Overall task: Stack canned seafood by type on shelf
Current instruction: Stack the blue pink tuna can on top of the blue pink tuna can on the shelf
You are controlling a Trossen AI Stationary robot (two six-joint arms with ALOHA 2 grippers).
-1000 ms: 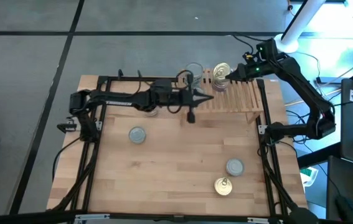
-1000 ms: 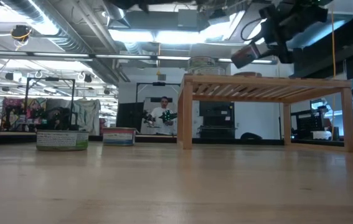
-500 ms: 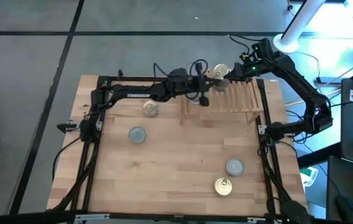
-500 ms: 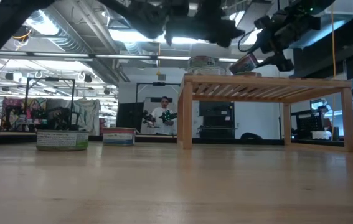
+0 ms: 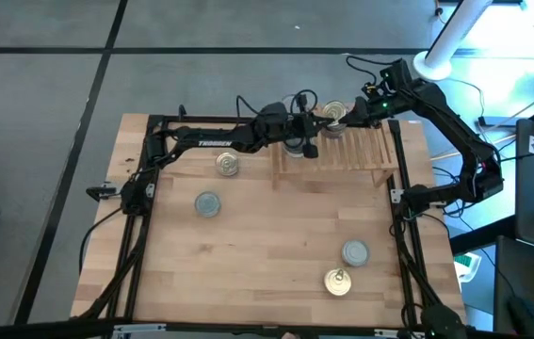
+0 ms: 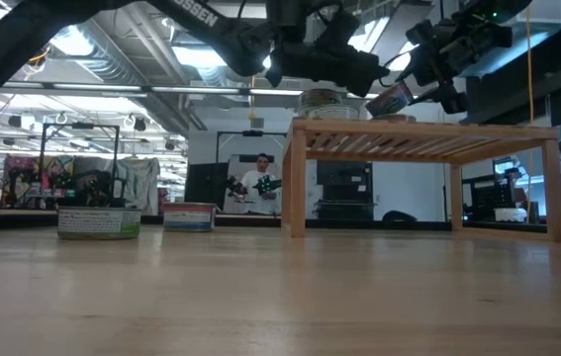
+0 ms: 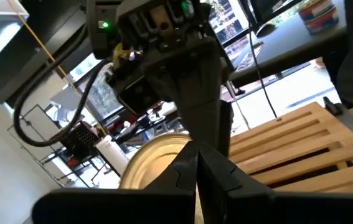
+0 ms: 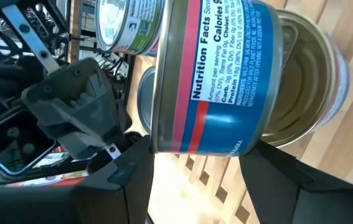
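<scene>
The shelf [image 5: 347,146] stands at the table's far edge and shows side-on in the low view [image 6: 423,138]. My right gripper [image 5: 340,113] holds a gold-topped tin of canned seafood [image 5: 333,111] with a blue and red label [image 8: 213,74], above the shelf's left part. A silver-topped tin [image 6: 322,99] rests on its bottom at the shelf's left end. My left gripper [image 7: 196,168] is shut and holds nothing. It hovers level over that end [image 6: 359,69], its tips close to the held tin; no touch shows. My right gripper pinches the tin between its two fingers [image 8: 123,180], one on its top and one on its bottom. The fingers come slanting down from the table's far right. The tin is tilted, gold top upward, just above the shelf's slats [image 6: 391,99].
On the tabletop stand a gold-topped tin [image 5: 228,165] and a silver one [image 5: 207,203] at the left, plus a silver one [image 5: 355,252] and a gold one [image 5: 338,282] near the front right. A person [image 6: 258,183] shows far behind the table.
My left gripper has swung from the table's middle toward the far edge and the shelf's left end, staying shut. That uncovered the gold-topped tin on the tabletop at the left. My right gripper has kept its hold on the tin over the shelf.
</scene>
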